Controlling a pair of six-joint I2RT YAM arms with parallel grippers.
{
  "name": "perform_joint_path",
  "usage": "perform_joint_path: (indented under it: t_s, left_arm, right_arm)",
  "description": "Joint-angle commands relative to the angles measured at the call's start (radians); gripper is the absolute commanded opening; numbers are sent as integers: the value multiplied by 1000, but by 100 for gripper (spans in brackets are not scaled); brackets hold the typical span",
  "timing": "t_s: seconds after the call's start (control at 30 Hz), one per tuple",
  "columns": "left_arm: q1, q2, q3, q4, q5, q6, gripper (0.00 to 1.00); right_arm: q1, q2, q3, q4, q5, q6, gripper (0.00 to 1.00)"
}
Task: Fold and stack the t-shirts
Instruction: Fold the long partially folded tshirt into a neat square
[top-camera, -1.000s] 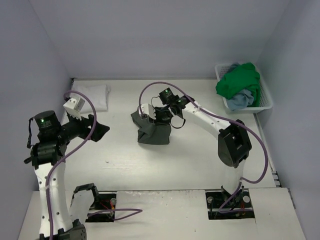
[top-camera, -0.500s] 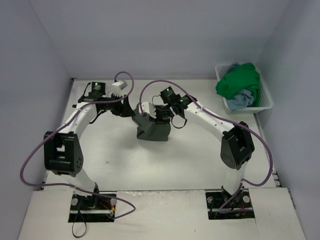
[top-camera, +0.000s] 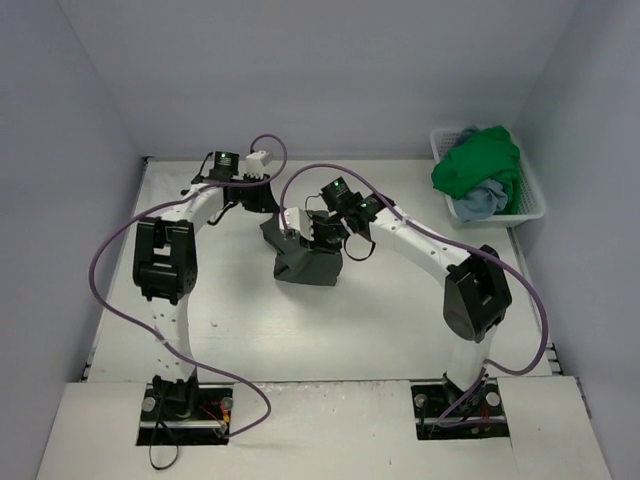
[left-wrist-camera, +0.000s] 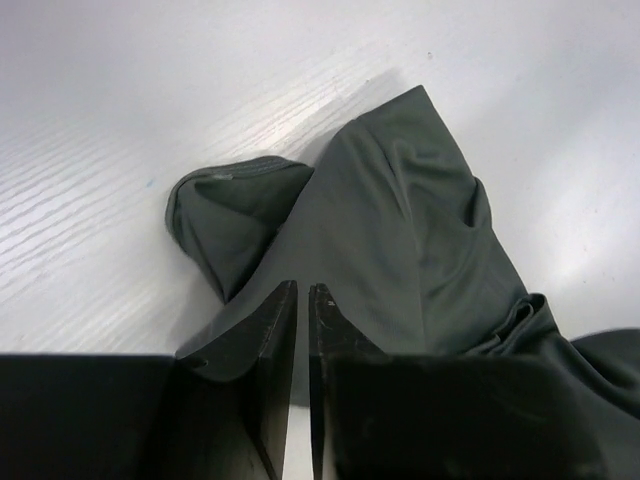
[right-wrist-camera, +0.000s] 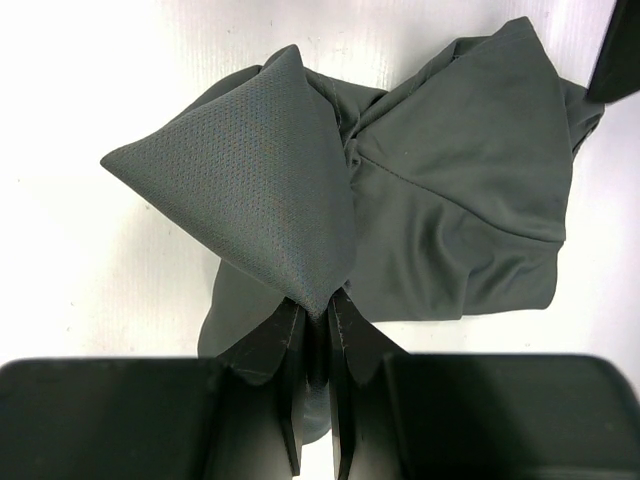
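No legible text, label, brand, number or sign on anything here.

left claw (left-wrist-camera: 306, 288) reaching far forward, seemingly closed, right claw (right-wrist-camera: 317, 305) low beside it, pinched shut

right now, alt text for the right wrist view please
The right gripper is shut on a peak of the dark olive-grey t-shirt, holding it up like a tent. The rest lies crumpled on the white table.

White links (top-camera: 415, 238), black joints (top-camera: 165, 262), purple cables (top-camera: 110, 250); the left pincer (left-wrist-camera: 303, 290) and right pincer (right-wrist-camera: 318, 300) are matt black.
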Motion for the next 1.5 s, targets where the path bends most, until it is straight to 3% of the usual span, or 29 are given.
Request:
perform_joint_path:
  t_s: [0.0,0.4,0.8,1.47]
  left_arm:
    - [-46,22,84,29,-9,-14,6]
    - [-126,130,104,-1,-6,-7,5]
    - [-196,38,-35,-5,6,47,5]
    - [-224,-53,-169,-16,42,111,5]
  right_arm:
    - [6,-79,4,12,-19,13,4]
    - [4,-71,27,12,-5,18,4]
    - [-10,-21,50,13,23,-3,4]
    - [-112,198,162,16,36,-36,4]
